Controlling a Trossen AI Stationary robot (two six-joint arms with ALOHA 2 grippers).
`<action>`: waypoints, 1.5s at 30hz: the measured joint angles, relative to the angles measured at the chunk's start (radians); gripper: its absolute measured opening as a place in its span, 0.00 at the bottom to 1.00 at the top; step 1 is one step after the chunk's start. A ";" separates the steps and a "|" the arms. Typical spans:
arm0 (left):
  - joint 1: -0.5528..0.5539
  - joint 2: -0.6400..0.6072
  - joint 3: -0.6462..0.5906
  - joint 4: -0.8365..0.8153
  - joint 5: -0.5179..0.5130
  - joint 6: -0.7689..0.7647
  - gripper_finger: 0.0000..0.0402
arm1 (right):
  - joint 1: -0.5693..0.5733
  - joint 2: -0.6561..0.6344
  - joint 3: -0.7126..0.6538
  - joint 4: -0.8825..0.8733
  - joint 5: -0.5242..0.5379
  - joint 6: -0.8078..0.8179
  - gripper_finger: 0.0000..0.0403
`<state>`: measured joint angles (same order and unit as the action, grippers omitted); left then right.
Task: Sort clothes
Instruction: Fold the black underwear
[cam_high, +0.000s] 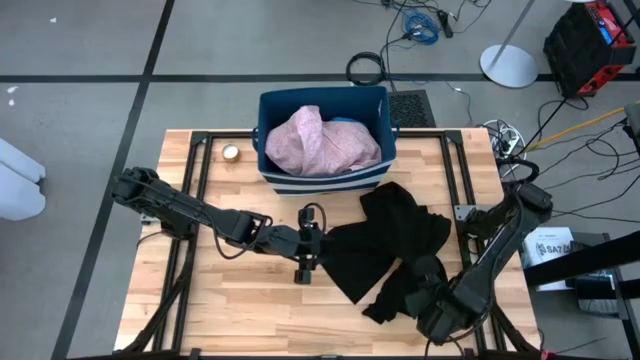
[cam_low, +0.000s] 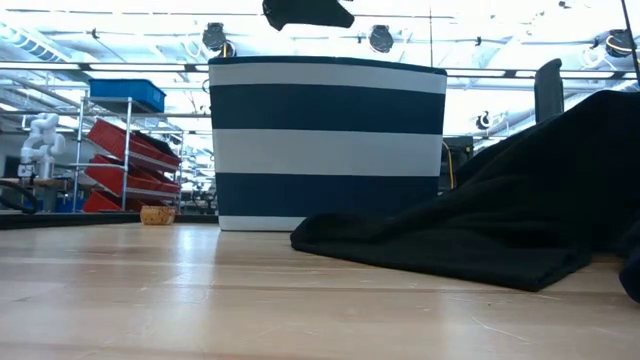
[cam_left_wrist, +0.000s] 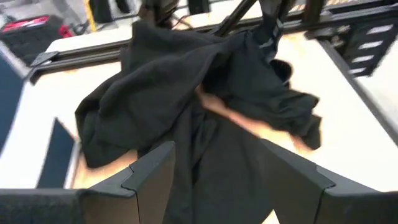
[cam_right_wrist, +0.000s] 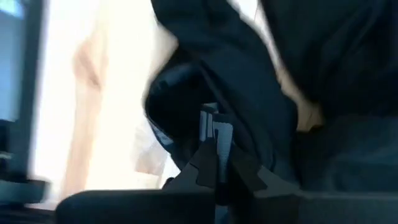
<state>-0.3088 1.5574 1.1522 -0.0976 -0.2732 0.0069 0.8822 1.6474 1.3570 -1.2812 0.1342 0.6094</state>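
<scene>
A big black garment (cam_high: 395, 245) lies spread and rumpled on the right half of the wooden table; it also shows in the low view (cam_low: 480, 240). A pale pink garment (cam_high: 320, 140) fills the dark blue striped bin (cam_high: 268, 135) at the far middle. My left gripper (cam_left_wrist: 217, 180) is open, above the table at the black garment's left edge (cam_high: 335, 245), touching nothing. My right gripper (cam_right_wrist: 216, 134) is shut amid the garment's near right part (cam_high: 425, 285). My right gripper is shut at a fold of the black garment (cam_right_wrist: 186, 93) near its near right corner. The cloth bunches round the fingertips and hides the place of contact. The rest of the garment lies slack on the table.
A small round roll (cam_high: 232, 152) sits on the table left of the bin. Black frame rails (cam_high: 200, 180) run along the table's left and right sides. Bare wood (cam_high: 250, 300) lies at the near left.
</scene>
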 joint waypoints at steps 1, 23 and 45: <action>0.000 0.000 0.000 0.013 0.018 0.004 0.59 | -0.006 -0.009 0.027 -0.006 0.003 -0.006 0.00; -0.047 -0.055 0.001 0.448 0.577 0.085 0.59 | -0.120 -0.092 0.720 0.107 0.369 -0.492 0.00; -0.182 -0.071 -0.290 0.497 -0.179 -0.067 0.59 | -0.293 -0.090 0.738 0.077 0.333 -0.544 0.00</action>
<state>-0.4911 1.4865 0.8624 0.3990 -0.4521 -0.0598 0.5890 1.5578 2.0949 -1.2041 0.4667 0.0654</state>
